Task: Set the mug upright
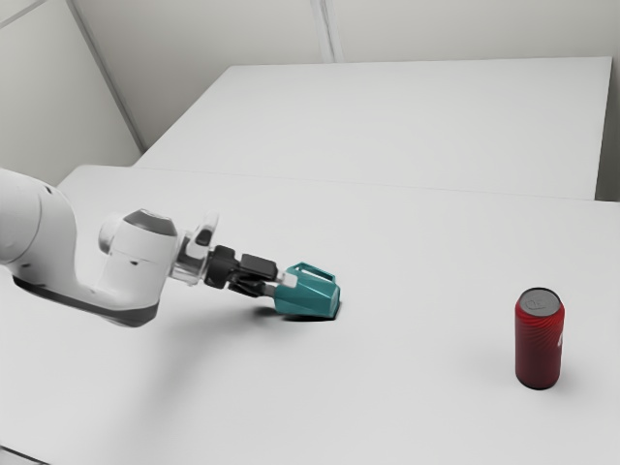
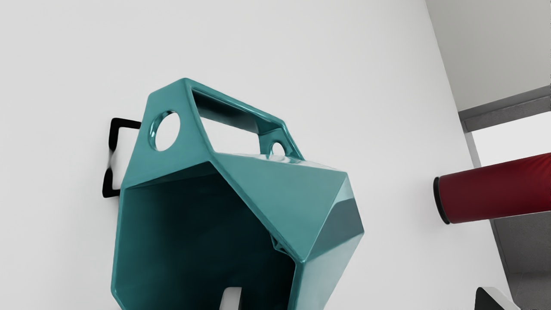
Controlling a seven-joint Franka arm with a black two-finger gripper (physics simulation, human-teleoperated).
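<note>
Exterior view: teal mug [image 1: 308, 294] lying on its side on white table [image 1: 417, 252], approx mid-scene, a bit toward the exterior view's left. Mouth facing arm, base toward the exterior view's right, handle [image 1: 315, 268] on upper side. White arm [image 1: 140, 276] reaching in from the exterior view's left, w/ black gripper [image 1: 280, 285] low over table, tips right at mug's mouth end. Red can [image 1: 539, 351] w/ gray top standing upright, near side, toward the exterior view's right, well apart from mug & gripper. 2nd white surface [image 1: 407, 121] at far side, pale wall [image 1: 194, 34] behind. Wrist view: fingers [image 2: 231, 300] spread wide, w/ part of mug's rim & side wall btwn. One fingertip at open mouth, against dark interior; other outside, past mug's side. Contact w/ mug: can't tell. Mouth facing gripper [image 2: 358, 300], handle angular, w/ round holes at both ends & long opening btwn handle & mug body. Black bracket-like shape [image 2: 113, 134] just beside handle, partly hidden by mug; can't tell what. Can beyond mug from gripper, dark bottom rim visible.
</note>
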